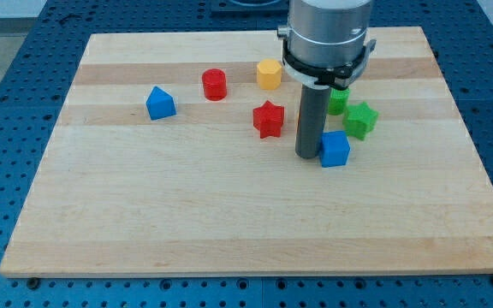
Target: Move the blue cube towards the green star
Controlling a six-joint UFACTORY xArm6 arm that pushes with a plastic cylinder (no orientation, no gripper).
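Camera view: the tip (307, 155) is seen right of centre on the wooden table (187, 214), touching the left side of the blue cube (335, 149). The green star (361, 120) lies just beside the cube, upper right. No fingers are fitted; no writing can be read.
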